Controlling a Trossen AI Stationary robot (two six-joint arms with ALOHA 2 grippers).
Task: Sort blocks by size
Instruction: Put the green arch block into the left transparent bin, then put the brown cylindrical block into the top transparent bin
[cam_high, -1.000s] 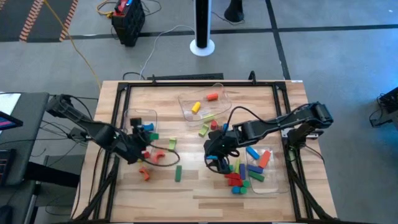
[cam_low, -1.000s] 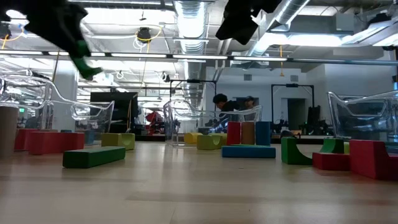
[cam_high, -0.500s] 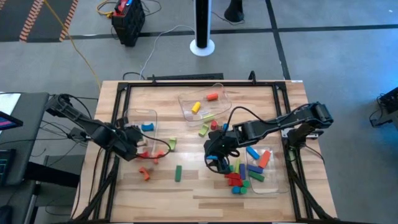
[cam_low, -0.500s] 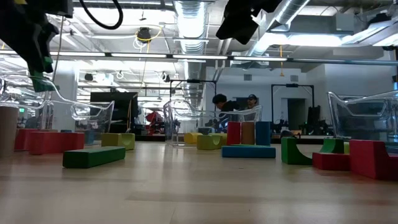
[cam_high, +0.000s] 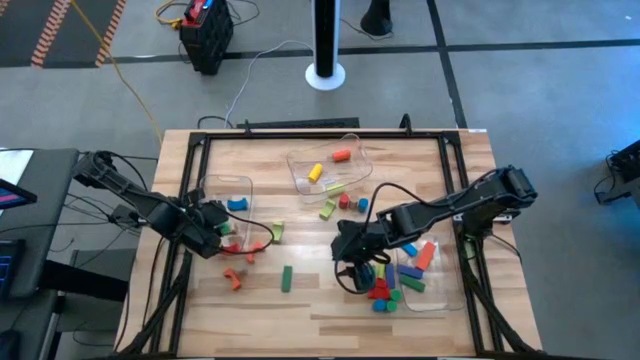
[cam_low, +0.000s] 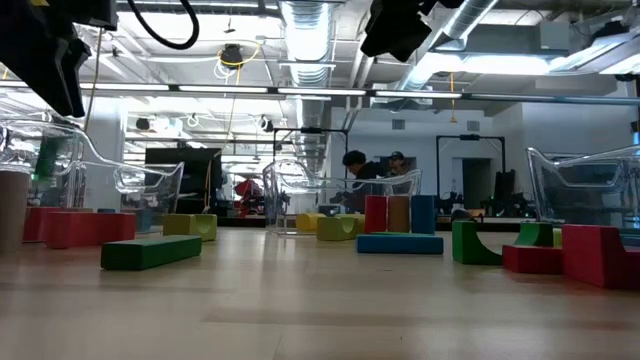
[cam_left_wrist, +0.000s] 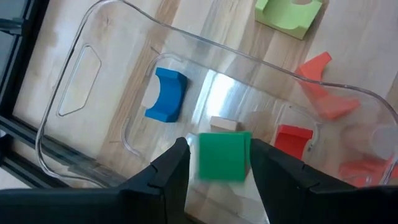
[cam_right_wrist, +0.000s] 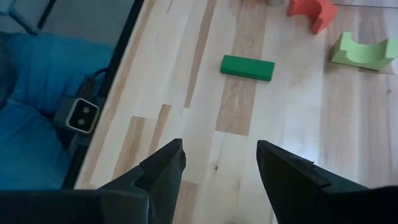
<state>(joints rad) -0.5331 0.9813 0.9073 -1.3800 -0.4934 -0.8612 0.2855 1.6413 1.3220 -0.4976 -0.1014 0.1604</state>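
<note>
My left gripper (cam_high: 214, 230) (cam_left_wrist: 219, 149) hangs open above the clear left bin (cam_high: 243, 182). A green cube (cam_left_wrist: 224, 155) is below its fingers, inside the bin walls; it also shows in the low view (cam_low: 44, 165). A blue arch (cam_left_wrist: 166, 93) and a red block (cam_left_wrist: 293, 140) lie on the bin's floor. My right gripper (cam_high: 353, 268) (cam_right_wrist: 221, 152) is open and empty above the bare table, just left of a heap of blocks (cam_high: 382, 290). A green bar (cam_right_wrist: 247, 67) lies flat on the table ahead of it.
A clear bin (cam_high: 352, 150) at the far middle holds yellow and orange blocks. Another clear bin (cam_high: 440, 300) at the right holds blue, orange and green ones. Loose arches and bars (cam_high: 240, 262) lie between the left bin and the table's middle. People sit behind the table (cam_low: 372, 165).
My left gripper has carried the green cube toward the table's left, over the left bin, and let go; the cube is now lower, below the fingers. My right gripper has moved a little toward the near edge.
</note>
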